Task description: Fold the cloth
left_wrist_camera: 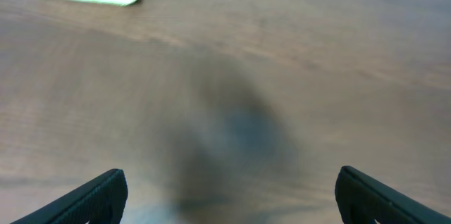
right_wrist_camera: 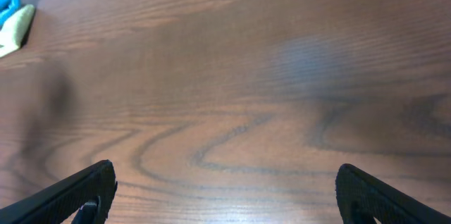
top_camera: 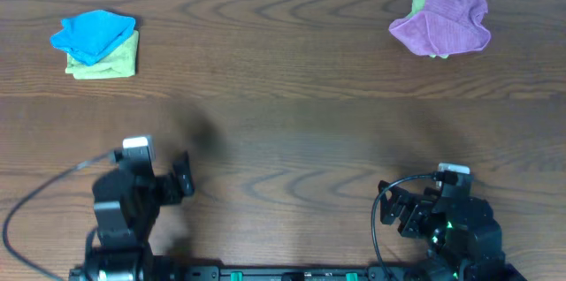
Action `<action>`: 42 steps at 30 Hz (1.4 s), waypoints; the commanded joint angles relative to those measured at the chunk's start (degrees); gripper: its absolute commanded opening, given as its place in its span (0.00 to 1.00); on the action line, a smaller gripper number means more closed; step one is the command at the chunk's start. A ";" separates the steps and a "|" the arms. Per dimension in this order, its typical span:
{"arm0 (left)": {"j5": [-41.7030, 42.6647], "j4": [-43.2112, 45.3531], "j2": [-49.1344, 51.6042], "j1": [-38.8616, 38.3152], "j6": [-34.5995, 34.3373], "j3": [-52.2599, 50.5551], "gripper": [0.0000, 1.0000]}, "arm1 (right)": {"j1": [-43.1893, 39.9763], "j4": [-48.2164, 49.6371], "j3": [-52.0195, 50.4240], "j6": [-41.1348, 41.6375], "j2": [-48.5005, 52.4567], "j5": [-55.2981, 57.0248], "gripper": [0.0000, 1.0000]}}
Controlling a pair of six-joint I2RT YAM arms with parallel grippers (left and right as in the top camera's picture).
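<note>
We see the purple cloth (top_camera: pixel 440 23) lying crumpled at one o'clock on the table (top_camera: pixel 292 95), well apart from both arms. A blue cloth (top_camera: pixel 91 35) sits on a green cloth (top_camera: pixel 119 62) at ten o'clock. Our left gripper (left_wrist_camera: pixel 231 194) and right gripper (right_wrist_camera: pixel 225 194) hover at seven and five o'clock, fingers spread apart, holding nothing.

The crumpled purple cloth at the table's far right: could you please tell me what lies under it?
Under the crumpled purple cloth lies a yellow-green cloth, showing only at the upper-left and lower edges. The rest is covered, so its shape cannot be seen.
</note>
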 commanded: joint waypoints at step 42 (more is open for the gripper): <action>-7.50 -20.15 -22.80 -0.04 7.65 -10.01 0.95 | -0.63 -0.11 -0.20 0.68 -0.26 0.59 0.99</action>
